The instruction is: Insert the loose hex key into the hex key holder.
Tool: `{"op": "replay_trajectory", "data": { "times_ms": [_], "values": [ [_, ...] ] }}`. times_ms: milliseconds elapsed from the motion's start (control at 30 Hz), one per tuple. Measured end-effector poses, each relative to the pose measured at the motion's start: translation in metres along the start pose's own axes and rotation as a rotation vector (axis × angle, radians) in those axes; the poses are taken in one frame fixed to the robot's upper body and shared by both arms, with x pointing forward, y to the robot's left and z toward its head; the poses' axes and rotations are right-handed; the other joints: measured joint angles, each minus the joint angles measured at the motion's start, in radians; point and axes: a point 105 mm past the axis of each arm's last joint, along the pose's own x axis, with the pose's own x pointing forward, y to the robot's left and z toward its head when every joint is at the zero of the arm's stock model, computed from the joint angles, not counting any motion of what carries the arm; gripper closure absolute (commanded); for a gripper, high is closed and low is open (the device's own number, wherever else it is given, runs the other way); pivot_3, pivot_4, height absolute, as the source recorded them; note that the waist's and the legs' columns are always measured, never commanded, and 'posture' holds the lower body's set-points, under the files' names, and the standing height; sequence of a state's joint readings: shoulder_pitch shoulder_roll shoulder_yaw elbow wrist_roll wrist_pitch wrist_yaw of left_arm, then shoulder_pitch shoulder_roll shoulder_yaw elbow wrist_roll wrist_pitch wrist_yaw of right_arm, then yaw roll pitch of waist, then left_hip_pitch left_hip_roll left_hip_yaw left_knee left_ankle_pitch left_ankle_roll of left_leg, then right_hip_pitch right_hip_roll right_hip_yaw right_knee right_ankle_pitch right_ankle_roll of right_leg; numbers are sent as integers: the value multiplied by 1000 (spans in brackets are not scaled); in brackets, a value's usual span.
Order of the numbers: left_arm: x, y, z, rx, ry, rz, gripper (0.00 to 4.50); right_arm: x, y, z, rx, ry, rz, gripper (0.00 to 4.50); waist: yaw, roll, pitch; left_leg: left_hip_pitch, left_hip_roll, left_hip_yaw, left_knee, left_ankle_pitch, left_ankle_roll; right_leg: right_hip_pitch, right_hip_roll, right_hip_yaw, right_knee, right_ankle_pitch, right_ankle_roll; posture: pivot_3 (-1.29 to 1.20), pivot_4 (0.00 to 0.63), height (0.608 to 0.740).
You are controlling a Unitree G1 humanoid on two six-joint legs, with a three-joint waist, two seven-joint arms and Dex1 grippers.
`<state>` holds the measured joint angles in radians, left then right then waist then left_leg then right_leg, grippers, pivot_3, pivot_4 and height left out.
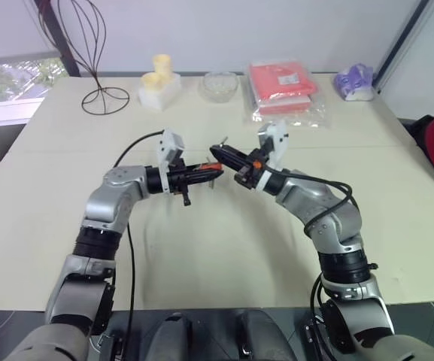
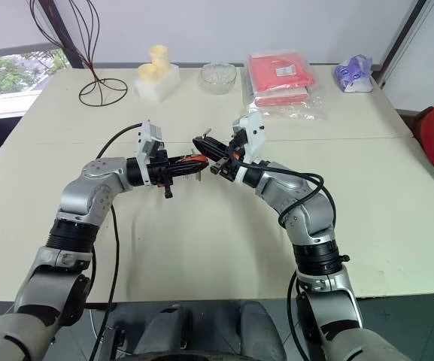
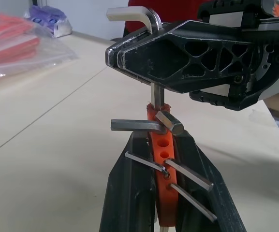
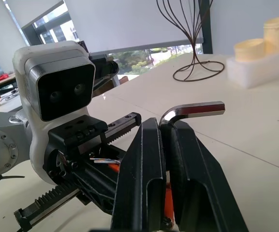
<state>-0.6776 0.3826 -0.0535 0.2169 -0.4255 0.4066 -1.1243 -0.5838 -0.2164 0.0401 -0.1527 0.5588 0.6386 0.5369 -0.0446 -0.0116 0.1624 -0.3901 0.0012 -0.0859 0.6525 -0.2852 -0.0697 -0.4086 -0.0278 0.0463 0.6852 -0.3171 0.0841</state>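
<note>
Left pincer (image 3: 161, 159) clamps hex key holder (image 3: 162, 150); right pincer (image 3: 117, 50) grips loose hex key (image 3: 151, 21) entering it.

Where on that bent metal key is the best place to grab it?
On the long leg just below the bend, from the side. The right claw grips the loose hex key there, leaving its lower end free at the hex key holder, which the left claw holds, short leg clear above.

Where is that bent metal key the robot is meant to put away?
The loose hex key is pinched in the right gripper above the table's middle, its long leg entering the red hex key holder clamped by the left gripper.
</note>
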Motion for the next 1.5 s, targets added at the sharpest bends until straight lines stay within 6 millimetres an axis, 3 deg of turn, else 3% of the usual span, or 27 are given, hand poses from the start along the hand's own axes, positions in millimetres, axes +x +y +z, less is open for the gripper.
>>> {"op": "replay_trajectory", "data": {
  "times_ms": [200,233,333,467,500,700,833,933,1100,1233,1400,1500],
  "values": [
    [1,0,0,1,-2,5,4500,0,0,0,-13,-3,-2,4426,0,0,0,0,0,0,0,0,0,0,0,0,0,0,0,0,150,740],
    [1,0,0,1,-2,6,4500,0,0,0,-13,-3,-1,3769,0,0,0,0,0,0,0,0,0,0,0,0,0,0,0,0,150,740],
    [1,0,0,3,-4,0,4500,-1,-3,2,-12,-9,-17,2527,0,0,0,0,0,0,0,0,0,0,0,0,0,0,0,0,150,740],
    [1,-1,1,7,-6,-6,4500,-2,-4,2,-14,-9,-23,300,-1,0,0,0,0,0,0,0,0,0,0,0,0,0,0,0,150,740],
    [1,-1,1,9,-8,-6,4500,-2,-5,2,-16,-8,-27,48,0,0,0,0,0,0,0,0,0,0,0,0,0,0,0,0,150,740],
    [0,1,-1,6,-9,-1,4500,-6,-7,2,-21,13,-28,48,0,0,0,0,0,0,0,0,0,0,0,0,0,0,0,0,150,740],
    [-4,4,0,-24,-12,19,4500,-21,-3,0,-14,37,4,48,1,0,0,0,0,0,0,0,0,0,0,0,0,0,0,0,150,740],
    [-15,10,-8,-187,-41,77,4500,-33,-9,0,-20,53,-22,48,-2,0,0,0,0,0,0,0,0,0,0,0,0,0,0,0,150,740],
    [-26,21,-45,-495,-4,184,4500,-37,-16,4,-21,32,-69,48,-1,0,0,0,0,0,0,0,0,0,1,0,0,0,0,0,150,740],
    [-36,29,-85,-642,78,279,2622,-33,-16,5,-21,6,-87,0,0,0,0,0,0,0,0,0,0,0,0,0,0,0,0,0,150,740],
    [-32,39,-79,-566,68,291,40,-31,-16,3,-23,6,-95,0,3,0,0,3,-1,0,1,0,0,3,0,0,0,0,0,0,150,740],
    [-35,47,-78,-492,97,342,40,-31,-18,2,-25,9,-101,0,-2,0,0,6,0,0,-1,0,0,5,0,0,0,0,0,0,150,740]
  ]
}}
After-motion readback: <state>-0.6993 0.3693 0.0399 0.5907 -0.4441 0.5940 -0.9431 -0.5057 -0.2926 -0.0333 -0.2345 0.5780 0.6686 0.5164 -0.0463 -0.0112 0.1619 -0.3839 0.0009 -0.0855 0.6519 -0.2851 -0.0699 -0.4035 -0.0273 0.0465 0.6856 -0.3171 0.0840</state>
